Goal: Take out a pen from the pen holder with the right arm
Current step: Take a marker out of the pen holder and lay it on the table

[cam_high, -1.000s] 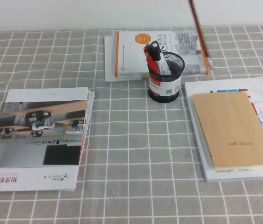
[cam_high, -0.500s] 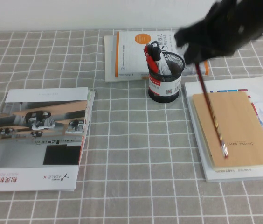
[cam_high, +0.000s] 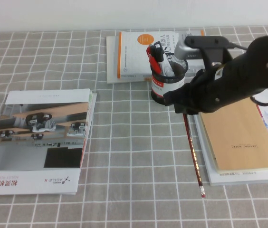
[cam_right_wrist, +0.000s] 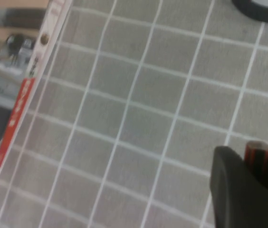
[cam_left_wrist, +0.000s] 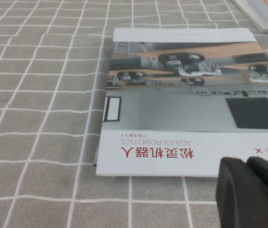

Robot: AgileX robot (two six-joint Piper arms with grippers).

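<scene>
Pen (cam_high: 193,154): out of the pen holder (cam_high: 168,80), slanting over bare tablecloth (cam_high: 134,156) right of centre. Its top end is under the right gripper (cam_high: 185,109) and its tip is towards the near edge.
Left side: a magazine (cam_high: 43,142) fills the near-left part, its title edge close to the near edge.
Middle: a wide strip of open cloth runs from the magazine across to the pen, clear down to the near edge.
Far edge: an orange-spined book (cam_high: 138,52) lies behind the holder, which stands just in front of it.
Right side: a tan notebook (cam_high: 238,133) lies on a white stack (cam_high: 267,102); the pen runs just beside the stack's left edge.
Pen's look: thin, dark red with fine dark bands and a pale tip. Whether the tip touches the cloth cannot be told.
Holder's look: black mesh, red pens standing in it.
Left gripper (cam_left_wrist: 253,190): low over the cloth just off the magazine's title edge, jaws pressed together on nothing.
Right gripper: beside the holder's near-right side, jaws clenched on the pen's top end.
</scene>
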